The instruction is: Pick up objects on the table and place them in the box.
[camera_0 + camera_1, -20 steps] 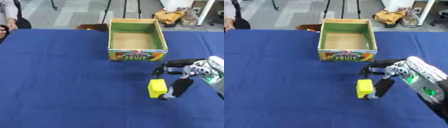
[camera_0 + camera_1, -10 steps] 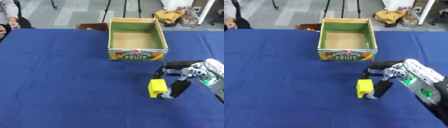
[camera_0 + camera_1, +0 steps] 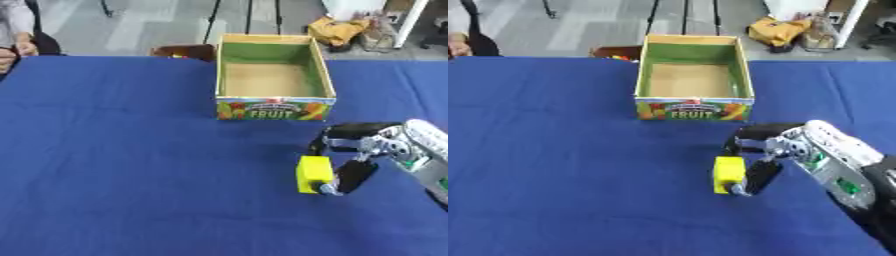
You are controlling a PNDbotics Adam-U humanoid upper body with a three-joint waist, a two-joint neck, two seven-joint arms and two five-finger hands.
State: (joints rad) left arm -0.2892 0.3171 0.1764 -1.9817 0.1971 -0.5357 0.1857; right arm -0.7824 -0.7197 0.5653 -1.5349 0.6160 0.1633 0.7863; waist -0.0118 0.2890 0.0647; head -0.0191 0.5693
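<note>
While the small yellow rectangular block [image 3: 313, 173] stands on the blue tablecloth [image 3: 131, 165] just in front of the open cardboard fruit box [image 3: 274, 78], I have my right hand [image 3: 360, 152] at its right side, thumb and fingers curled around it and touching it. The box sits apart from the block, its inside bare. I see only 1 robot hand.

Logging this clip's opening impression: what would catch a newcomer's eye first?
The right robot hand, reaching in from the right edge, curls its fingers around a bright yellow block on the blue table. Just beyond them stands an open, empty cardboard fruit box, green inside, near the table's far edge.
</note>
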